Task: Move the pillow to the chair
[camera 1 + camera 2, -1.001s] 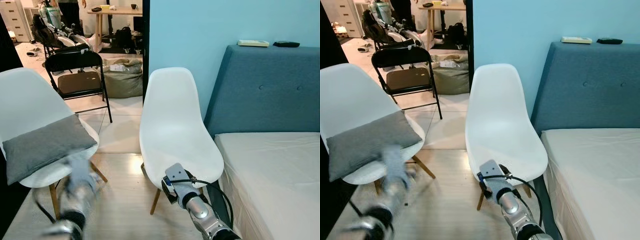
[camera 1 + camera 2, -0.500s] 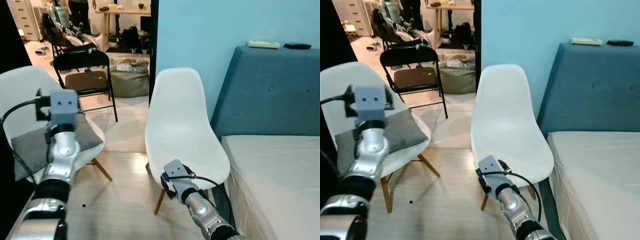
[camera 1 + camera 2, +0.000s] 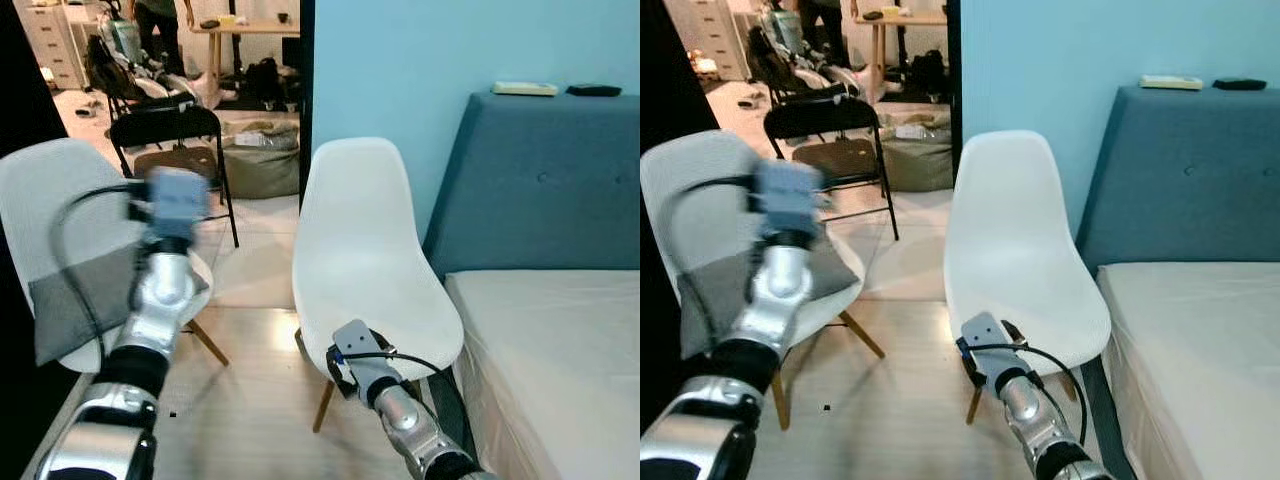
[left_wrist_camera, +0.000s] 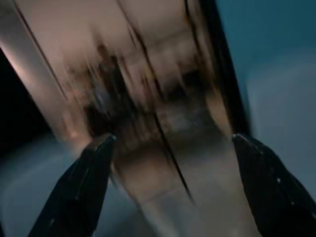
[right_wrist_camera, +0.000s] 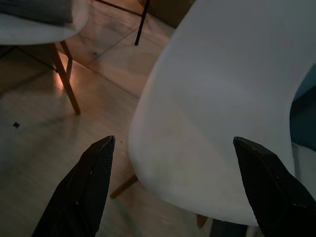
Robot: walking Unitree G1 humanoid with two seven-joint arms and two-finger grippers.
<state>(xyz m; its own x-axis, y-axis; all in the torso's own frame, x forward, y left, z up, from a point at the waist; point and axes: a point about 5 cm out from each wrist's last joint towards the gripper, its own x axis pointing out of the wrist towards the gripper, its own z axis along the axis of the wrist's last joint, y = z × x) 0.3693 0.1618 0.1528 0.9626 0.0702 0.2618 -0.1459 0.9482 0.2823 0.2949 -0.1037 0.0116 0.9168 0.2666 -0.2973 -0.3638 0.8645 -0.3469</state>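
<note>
Grey pillow point(image 3: 85, 300) on left white chair point(image 3: 60, 200), wooden floor point(image 3: 250, 420)

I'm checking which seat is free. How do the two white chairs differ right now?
The left chair carries the grey pillow on its seat; the right chair has a bare seat. The left arm's blurred wrist rises in front of the left chair, while the right gripper sits open, low before the right chair. Both have white shell seats on wooden legs.
</note>
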